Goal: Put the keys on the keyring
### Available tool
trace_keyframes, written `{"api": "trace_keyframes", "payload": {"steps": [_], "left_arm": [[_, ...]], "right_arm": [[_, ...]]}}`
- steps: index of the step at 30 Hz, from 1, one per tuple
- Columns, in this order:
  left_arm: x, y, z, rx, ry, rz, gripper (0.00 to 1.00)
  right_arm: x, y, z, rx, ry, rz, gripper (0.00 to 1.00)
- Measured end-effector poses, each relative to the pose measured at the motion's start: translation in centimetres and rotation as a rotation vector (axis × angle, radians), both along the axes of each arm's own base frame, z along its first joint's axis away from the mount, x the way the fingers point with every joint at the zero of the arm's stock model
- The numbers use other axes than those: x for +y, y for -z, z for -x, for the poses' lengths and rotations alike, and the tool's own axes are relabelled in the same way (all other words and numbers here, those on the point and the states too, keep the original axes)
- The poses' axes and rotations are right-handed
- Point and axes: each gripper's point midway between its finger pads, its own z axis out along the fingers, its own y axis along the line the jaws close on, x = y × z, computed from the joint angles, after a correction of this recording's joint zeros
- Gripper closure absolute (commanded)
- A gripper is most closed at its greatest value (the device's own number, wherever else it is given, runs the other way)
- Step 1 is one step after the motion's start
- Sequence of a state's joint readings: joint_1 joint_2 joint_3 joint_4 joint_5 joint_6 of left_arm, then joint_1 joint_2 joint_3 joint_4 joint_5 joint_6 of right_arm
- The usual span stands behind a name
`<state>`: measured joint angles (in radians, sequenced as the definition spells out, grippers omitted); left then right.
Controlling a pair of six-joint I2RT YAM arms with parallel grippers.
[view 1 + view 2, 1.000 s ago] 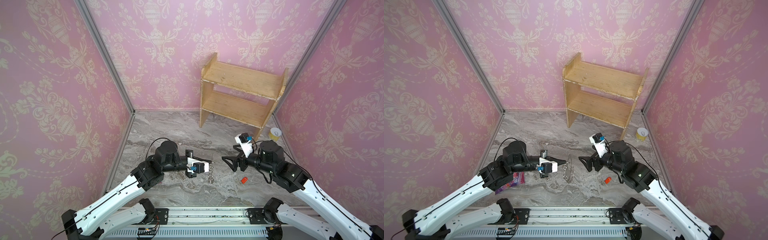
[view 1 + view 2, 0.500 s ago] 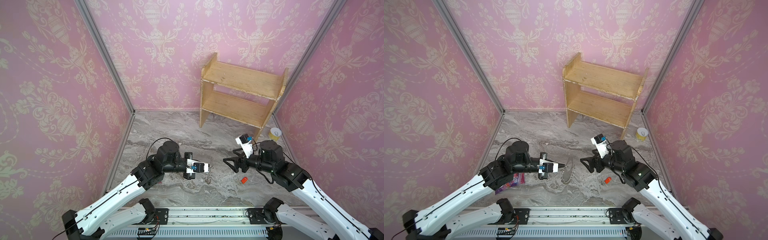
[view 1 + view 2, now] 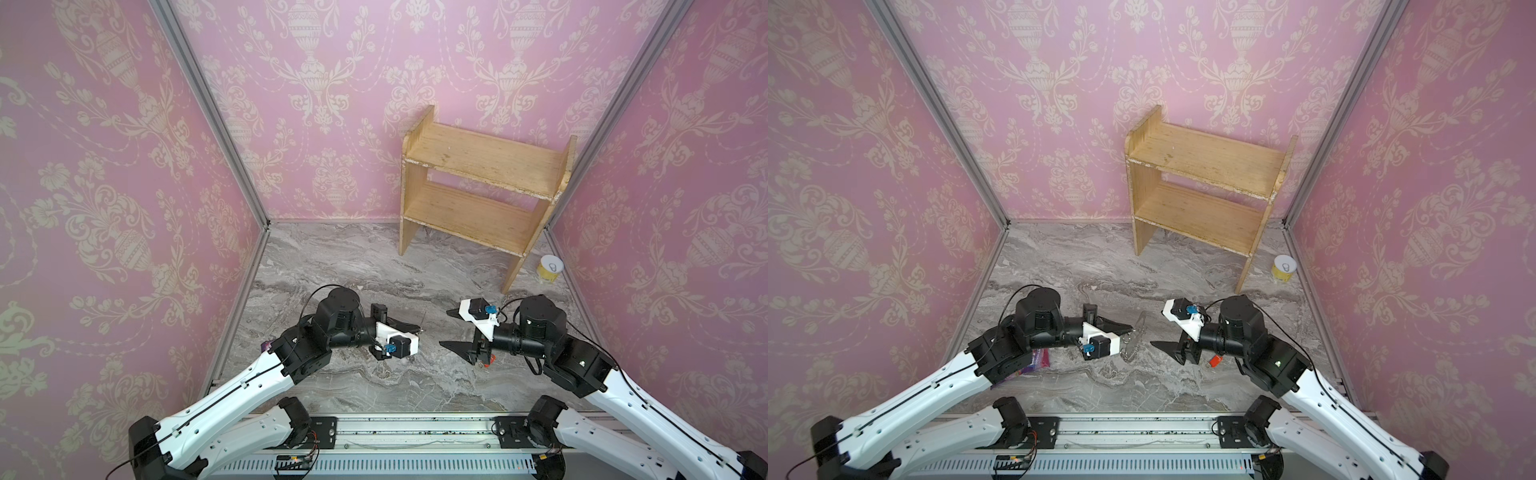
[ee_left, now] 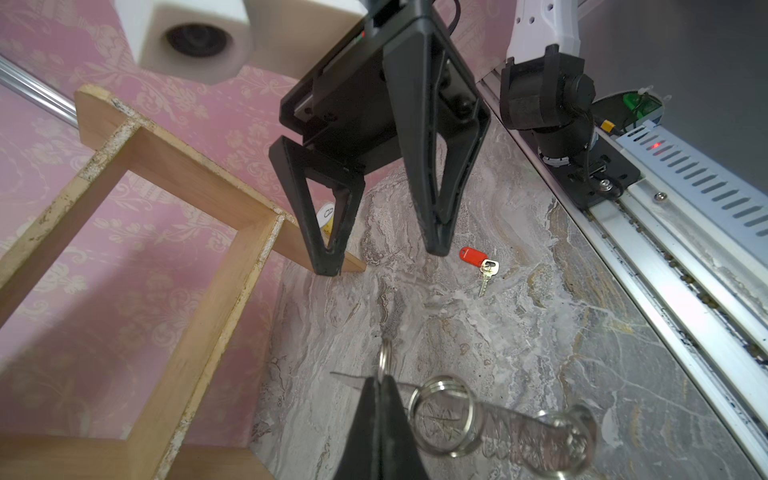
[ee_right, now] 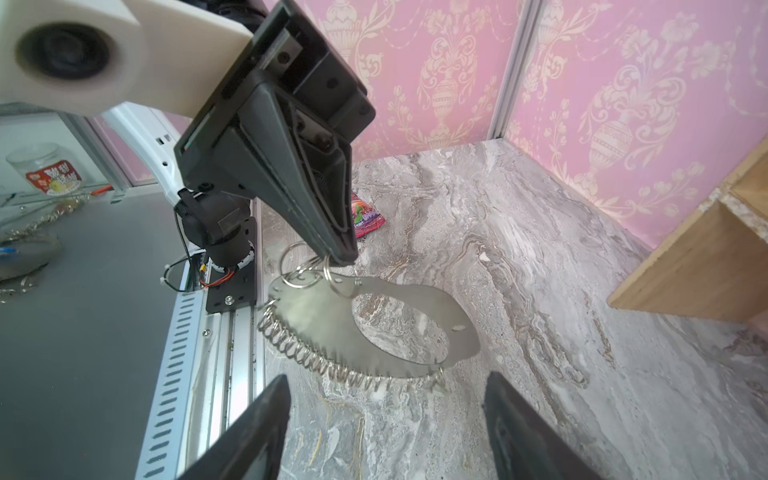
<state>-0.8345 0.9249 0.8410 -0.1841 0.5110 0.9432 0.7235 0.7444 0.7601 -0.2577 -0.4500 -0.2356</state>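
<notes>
— While the left hand (image 5: 345, 257) pinches one split ring of the keyring (image 5: 307, 320), is anything threaded?

— No. The right hand (image 4: 382, 259) hangs spread and empty. The tagged key (image 4: 472, 254) lies on the surface (image 4: 457, 332) near it, not yet picked up.

— Every view shows that?

— Only the left wrist view shows the blade. In a top view just the red tag (image 3: 1214, 360) peeks out.

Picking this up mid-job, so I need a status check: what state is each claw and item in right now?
left claw: shut on the keyring
keyring: hanging from the left claw, gripped at its ringed edge
right claw: open, empty
keys: lying loose on the table, not on the keyring
yellow can: upright, lid sealed
shelf: upright
</notes>
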Motion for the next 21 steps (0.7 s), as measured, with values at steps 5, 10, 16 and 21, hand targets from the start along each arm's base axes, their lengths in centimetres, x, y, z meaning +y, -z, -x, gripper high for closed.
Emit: {"api": "trace_keyframes", "payload": {"steps": [5, 10, 16, 21], "left_arm": [[-0.6, 0.8, -0.3, -0.064, 0.013, -0.039, 1.00], [-0.7, 1.0, -0.6, -0.112, 0.015, -0.056, 1.00], [-1.0, 0.5, -0.6, -0.159, 0.020, -0.050, 1.00], [-1.0, 0.4, -0.7, -0.179, 0.020, -0.053, 1.00]], "right_arm": [[0.6, -0.7, -0.2, -0.108, -0.036, 0.006, 0.35], [1.0, -1.5, -0.3, -0.180, -0.055, -0.001, 0.45], [1.9, -0.7, -0.3, -0.186, -0.088, 0.023, 0.49], [2.5, -0.2, -0.1, -0.193, -0.111, 0.042, 0.58]]}}
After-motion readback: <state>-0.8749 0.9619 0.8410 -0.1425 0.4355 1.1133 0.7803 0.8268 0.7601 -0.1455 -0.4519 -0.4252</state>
